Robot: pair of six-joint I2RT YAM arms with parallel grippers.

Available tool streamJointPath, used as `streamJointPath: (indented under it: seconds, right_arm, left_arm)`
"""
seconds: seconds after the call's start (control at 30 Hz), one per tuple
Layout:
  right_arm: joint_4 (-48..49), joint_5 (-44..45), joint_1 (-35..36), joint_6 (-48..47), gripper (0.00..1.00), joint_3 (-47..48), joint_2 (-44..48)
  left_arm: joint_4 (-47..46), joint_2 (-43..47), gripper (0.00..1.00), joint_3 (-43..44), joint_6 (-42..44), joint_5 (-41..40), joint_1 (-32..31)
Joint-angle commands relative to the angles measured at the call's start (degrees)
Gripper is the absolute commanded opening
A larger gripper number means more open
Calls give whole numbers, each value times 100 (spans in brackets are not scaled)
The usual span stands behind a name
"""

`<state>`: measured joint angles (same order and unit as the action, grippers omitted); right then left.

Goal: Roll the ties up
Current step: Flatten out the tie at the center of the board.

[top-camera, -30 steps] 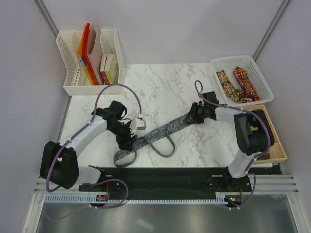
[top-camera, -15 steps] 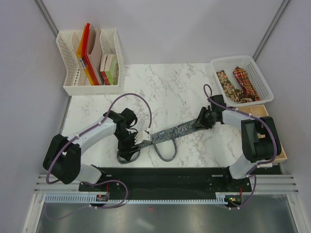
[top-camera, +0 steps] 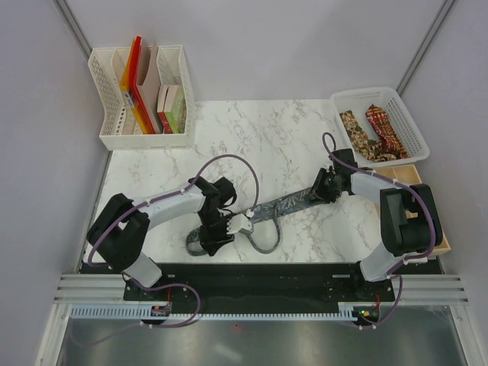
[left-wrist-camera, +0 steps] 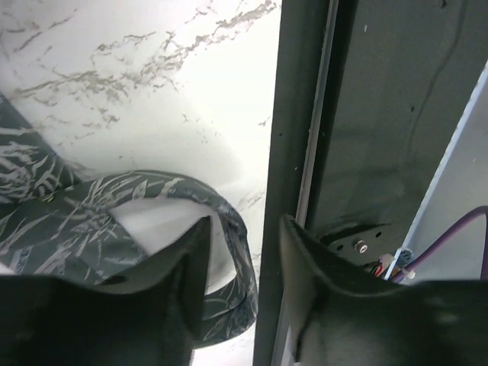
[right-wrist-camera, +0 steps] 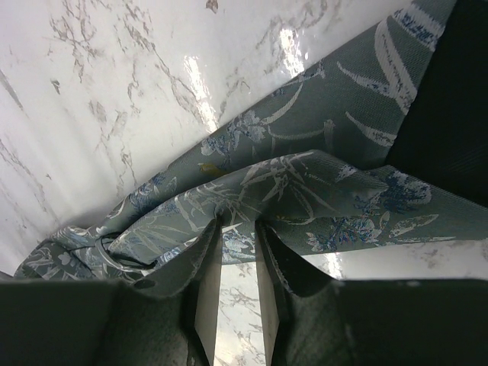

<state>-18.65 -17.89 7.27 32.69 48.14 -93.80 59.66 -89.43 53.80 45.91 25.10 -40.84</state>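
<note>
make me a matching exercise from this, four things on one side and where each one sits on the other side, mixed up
Things
1. grey-green tie
2. red tie
3. orange folder
4. wooden tray

Places
A. in the white basket, far right corner
B. at the right edge, on the near side of the basket
C. standing in the white file rack, far left
D. stretched across the marble table

Pairs: 1-D, 2-A, 3-C, 4-B
</note>
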Motion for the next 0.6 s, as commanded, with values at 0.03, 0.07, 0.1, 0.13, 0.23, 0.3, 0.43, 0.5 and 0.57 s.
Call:
streamJointPath:
  seconds: [0.03, 0.07, 0.1, 0.13, 0.23, 0.3, 0.43, 0.5, 0.57]
  right_arm:
    - [-472, 743, -138, -280, 32, -50, -130]
    - [-490, 795, -147, -307, 32, -42, -139]
    - [-525, 813, -164, -315, 32, -33, -130]
    - [-534, 831, -182, -324, 32, -41, -112]
    - [-639, 857, -278, -324, 32, -50, -112]
    - [-657, 918, -296, -359, 32, -59, -104]
    - [-692, 963, -296, -386, 32, -77, -60]
    - [-745, 998, -305, -421, 32, -68, -51]
    - [-754, 1024, -305, -439, 32, -77, -51]
  left_arm:
    - [-411, -198, 19, -63, -294, -532, -91]
    - [-394, -146, 11, -89, -258, -594, 57]
    - [-324, -84, 6, -63, -75, -620, 163]
    - [-219, 12, 2, -37, 66, -612, 295]
    - [422, 635, 2, 139, 855, -638, 971]
    - [897, 1110, 2, 140, 1600, -743, 1577]
    - [1320, 1542, 2, 78, 2711, -945, 2667]
    - [1382, 1499, 2, 43, 3167, -1069, 3195]
    - [1312, 1376, 3, 60, 3371, -1069, 3643]
